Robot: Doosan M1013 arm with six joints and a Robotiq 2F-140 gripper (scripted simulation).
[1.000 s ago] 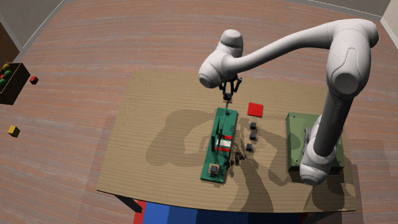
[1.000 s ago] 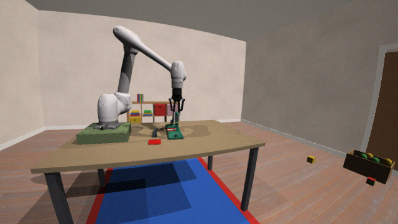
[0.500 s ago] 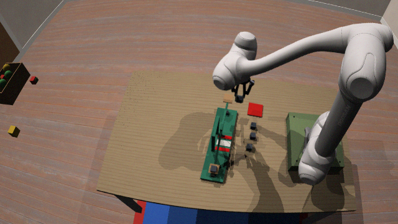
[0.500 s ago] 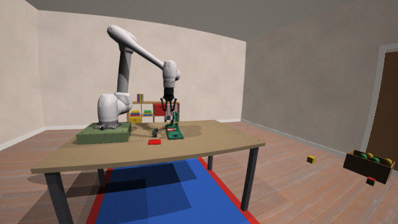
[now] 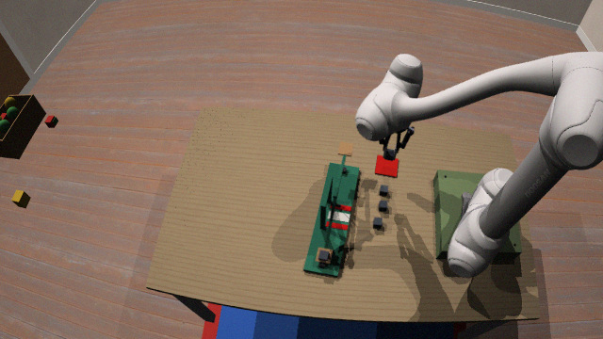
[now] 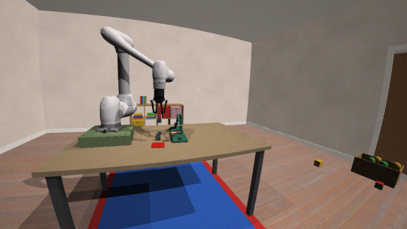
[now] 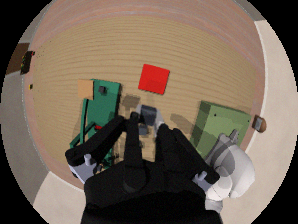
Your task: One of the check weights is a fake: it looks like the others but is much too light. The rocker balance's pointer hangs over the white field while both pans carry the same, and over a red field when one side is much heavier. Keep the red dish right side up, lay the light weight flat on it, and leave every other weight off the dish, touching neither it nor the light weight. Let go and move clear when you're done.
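My gripper [image 5: 389,151] [image 6: 159,117] [image 7: 147,112] is shut on a dark grey weight [image 5: 389,154] [image 6: 159,121] [image 7: 148,113] and holds it high above the table. The red dish [image 5: 386,168] [image 6: 158,145] [image 7: 154,79] lies flat on the table and carries nothing. Three dark weights [image 5: 383,190] [image 5: 382,205] [image 5: 378,223] stand in a row between the green balance [image 5: 349,185] [image 6: 179,140] [image 7: 111,95] and the robot's base. One weight [image 5: 323,255] sits on the balance's near pan. The far pan [image 5: 346,149] [image 7: 85,89] is empty. Where the pointer hangs over the white field [image 5: 343,217] is unclear.
The green robot plinth [image 5: 445,181] [image 6: 105,140] [image 7: 212,117] stands right of the weights in the top view. The balance's upright parts rise left of the row. A box of balls [image 5: 24,134] [image 6: 375,170] and loose cubes lie on the floor away from the table.
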